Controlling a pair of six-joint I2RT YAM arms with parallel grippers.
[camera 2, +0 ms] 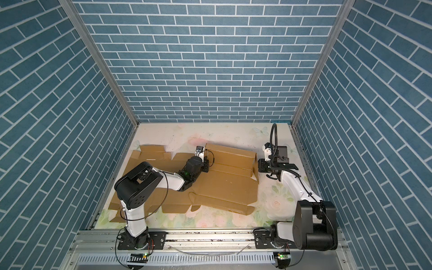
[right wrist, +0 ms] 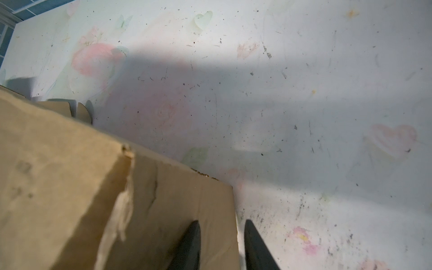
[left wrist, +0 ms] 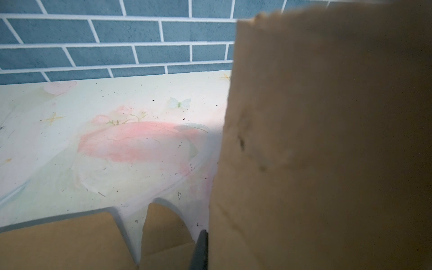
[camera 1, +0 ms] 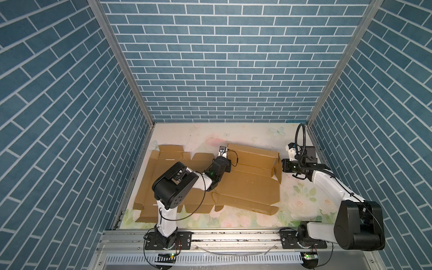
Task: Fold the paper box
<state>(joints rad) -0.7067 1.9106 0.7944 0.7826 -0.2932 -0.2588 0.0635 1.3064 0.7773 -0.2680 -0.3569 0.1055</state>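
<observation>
Gripping a paper box [camera 1: 245, 187] I judge light, stiff, crease-prone, spread on table [camera 1: 233, 138], near flaps [camera 1: 198, 208] flat | my right gripper [right wrist: 222, 224] half-open astride raised end flap [camera 1: 277, 167] | my left gripper [camera 1: 224, 153] pinched on far wall [camera 1: 252, 154]; best held by edges.

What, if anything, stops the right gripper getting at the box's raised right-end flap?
Nothing visible, so probably yes: the right gripper straddles the edge of the raised flap, jaws open, with only table beside it.
</observation>
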